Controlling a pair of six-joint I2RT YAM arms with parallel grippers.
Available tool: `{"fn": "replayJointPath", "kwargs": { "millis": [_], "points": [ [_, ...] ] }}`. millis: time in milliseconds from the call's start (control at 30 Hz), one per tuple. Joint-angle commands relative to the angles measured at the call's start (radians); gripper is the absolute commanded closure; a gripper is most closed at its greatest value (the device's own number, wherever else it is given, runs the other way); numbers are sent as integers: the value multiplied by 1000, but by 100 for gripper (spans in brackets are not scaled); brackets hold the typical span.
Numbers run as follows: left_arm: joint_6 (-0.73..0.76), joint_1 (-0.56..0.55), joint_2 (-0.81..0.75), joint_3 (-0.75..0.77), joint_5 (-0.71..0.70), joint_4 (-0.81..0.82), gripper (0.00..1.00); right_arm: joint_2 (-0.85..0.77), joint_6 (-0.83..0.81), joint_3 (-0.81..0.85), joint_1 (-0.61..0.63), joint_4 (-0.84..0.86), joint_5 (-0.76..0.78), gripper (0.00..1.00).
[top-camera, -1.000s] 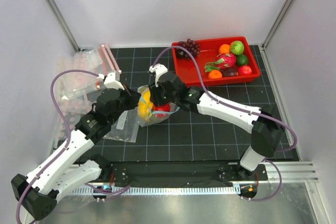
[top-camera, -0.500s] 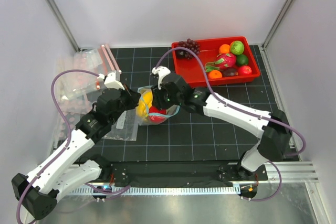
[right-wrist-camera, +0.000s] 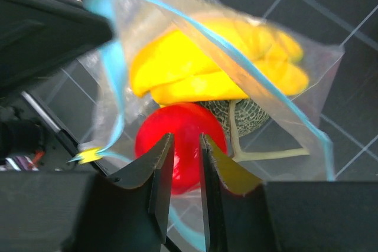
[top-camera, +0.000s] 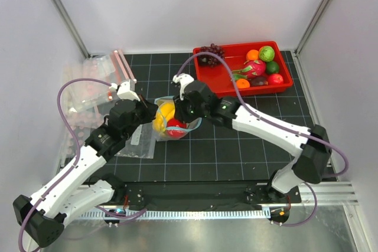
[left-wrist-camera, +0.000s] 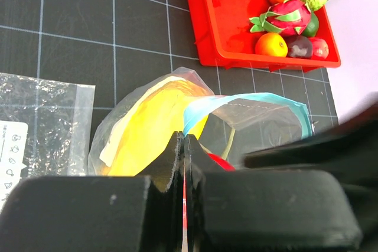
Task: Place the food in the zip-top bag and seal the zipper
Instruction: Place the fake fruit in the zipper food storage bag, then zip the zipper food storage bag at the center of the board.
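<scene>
The zip-top bag (top-camera: 188, 126) lies mid-table with its teal zipper strip (left-wrist-camera: 248, 100) gaping. Inside are the yellow banana (top-camera: 162, 113), the red fruit (top-camera: 176, 126) and the green melon (right-wrist-camera: 251, 113), which is hidden in the top view. My left gripper (top-camera: 149, 110) is shut on the bag's mouth edge, as the left wrist view (left-wrist-camera: 184, 138) shows. My right gripper (top-camera: 180, 112) hovers at the mouth with its jaws a narrow gap apart (right-wrist-camera: 186, 146), the red fruit (right-wrist-camera: 177, 146) showing behind them through the plastic. The banana (right-wrist-camera: 207, 69) lies above it.
A red tray (top-camera: 204, 74) at the back right holds a dragon fruit (top-camera: 255, 68) and several other fruits, with purple grapes (top-camera: 212, 51) on its left corner. Spare clear bags (top-camera: 88, 87) pile at the left. A flat bag with a paper card (top-camera: 137, 143) lies under my left arm.
The right gripper has drawn back a little to the right and away from the bag. The red fruit shows more plainly. The left gripper has held still.
</scene>
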Motion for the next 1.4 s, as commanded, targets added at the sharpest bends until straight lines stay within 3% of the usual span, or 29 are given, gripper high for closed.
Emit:
{"fn": "replayJointPath", "kwargs": {
  "millis": [0,133,367,567,667,967,1000,1233,1367],
  "points": [
    [12,0,-8,0,-30,20,100,80,-5,37,9,-66,-30,70],
    [11,0,-8,0,-27,19,100,92,-10,45,9,-78,-30,70],
    [12,0,-14,0,-32,19,100,-73,-9,-26,7,-37,54,63],
    [12,0,-16,1,-35,15,100,-173,14,-18,9,-142,138,50],
    [12,0,-21,0,-39,14,100,-198,44,-20,12,-204,203,49],
    [9,0,-18,0,-21,22,100,-121,60,-32,15,-232,250,48],
    [9,0,-24,-6,-12,37,100,-95,60,-31,15,-222,247,50],
    [23,0,-36,-25,145,118,100,-64,88,-35,13,-147,237,99],
    [20,-2,-21,-22,313,184,100,-185,125,-99,13,-74,255,99]
  ]
}}
